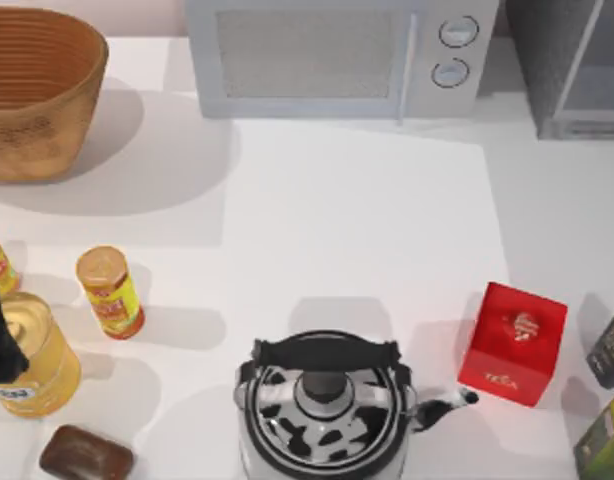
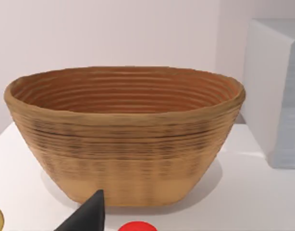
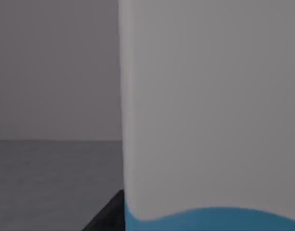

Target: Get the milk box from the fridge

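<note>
- Even bright light is falling on the white table (image 1: 347, 210)
- Soft shadows are spreading from the basket (image 1: 37, 90) and kettle (image 1: 327, 410)
- The fridge (image 3: 51, 96) interior is looking dim and grey

My white desk (image 1: 357, 220) carries a woven brown basket (image 1: 37, 90) far left, a grey microwave (image 1: 337, 55) far centre, and a red tea box (image 1: 514, 342) near right.

Basket (image 1: 32, 90), microwave (image 1: 332, 55), kettle (image 1: 327, 410)
</note>
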You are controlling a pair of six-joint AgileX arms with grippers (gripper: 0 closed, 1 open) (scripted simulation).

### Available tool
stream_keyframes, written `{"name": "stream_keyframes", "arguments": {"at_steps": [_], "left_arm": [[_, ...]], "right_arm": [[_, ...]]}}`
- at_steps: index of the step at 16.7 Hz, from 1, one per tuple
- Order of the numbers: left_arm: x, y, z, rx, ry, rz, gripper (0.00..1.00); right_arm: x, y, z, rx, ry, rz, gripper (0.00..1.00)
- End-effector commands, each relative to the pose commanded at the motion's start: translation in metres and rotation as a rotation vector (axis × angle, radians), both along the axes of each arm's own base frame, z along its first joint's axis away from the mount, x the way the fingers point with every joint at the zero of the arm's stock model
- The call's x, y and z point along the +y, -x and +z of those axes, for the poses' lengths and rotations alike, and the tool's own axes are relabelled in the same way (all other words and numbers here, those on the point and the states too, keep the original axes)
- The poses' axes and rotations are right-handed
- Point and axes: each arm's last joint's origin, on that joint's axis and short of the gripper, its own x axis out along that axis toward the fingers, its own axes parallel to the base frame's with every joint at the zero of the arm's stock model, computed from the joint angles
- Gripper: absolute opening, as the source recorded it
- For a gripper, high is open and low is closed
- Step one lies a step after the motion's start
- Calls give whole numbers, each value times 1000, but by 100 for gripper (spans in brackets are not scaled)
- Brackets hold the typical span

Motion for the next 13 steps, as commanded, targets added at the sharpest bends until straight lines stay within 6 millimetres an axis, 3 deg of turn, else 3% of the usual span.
{"name": "stream_keyframes", "arguments": {"at_steps": [9,13], "left_arm": [[0,0,0,0,0,0,100],[0,0,0,0,0,0,100]], "right_arm": [[0,0,0,0,0,0,2],[0,0,0,0,0,0,0]]}}
